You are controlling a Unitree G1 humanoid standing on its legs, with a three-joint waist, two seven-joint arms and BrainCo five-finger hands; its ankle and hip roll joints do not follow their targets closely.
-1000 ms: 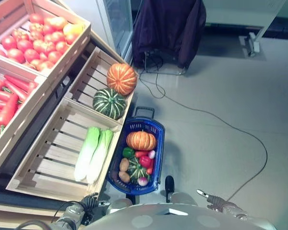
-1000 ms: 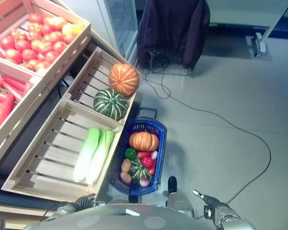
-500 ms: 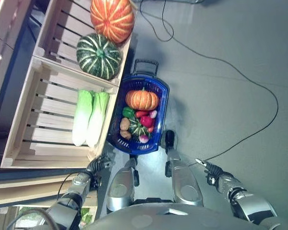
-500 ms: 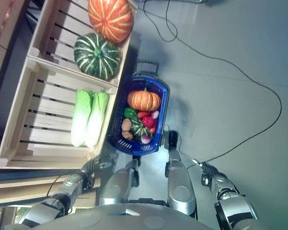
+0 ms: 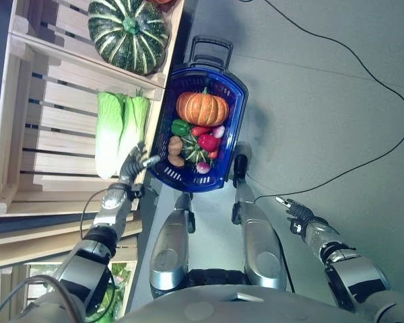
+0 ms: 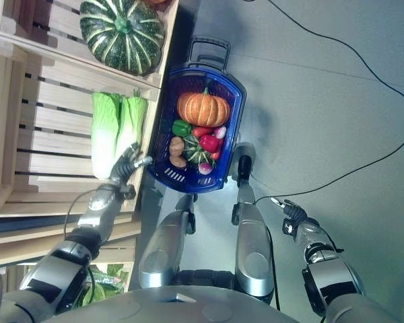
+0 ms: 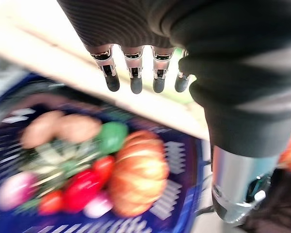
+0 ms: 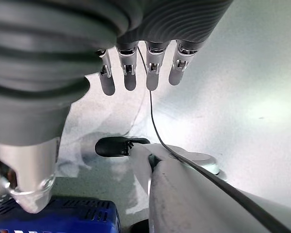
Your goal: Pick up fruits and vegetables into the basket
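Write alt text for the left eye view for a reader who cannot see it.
A blue basket on the grey floor holds an orange pumpkin and smaller vegetables. The open left hand hovers beside its near left corner, over the edge of a wooden crate holding two napa cabbages. The open right hand hangs over the floor.

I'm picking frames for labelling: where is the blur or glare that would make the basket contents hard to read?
Left wrist view: the basket and its orange pumpkin are smeared, while the left hand is sharp. Left eye view: contents crisp, soft sheen on the floor. Right wrist view: bright floor glare, right hand sharp.
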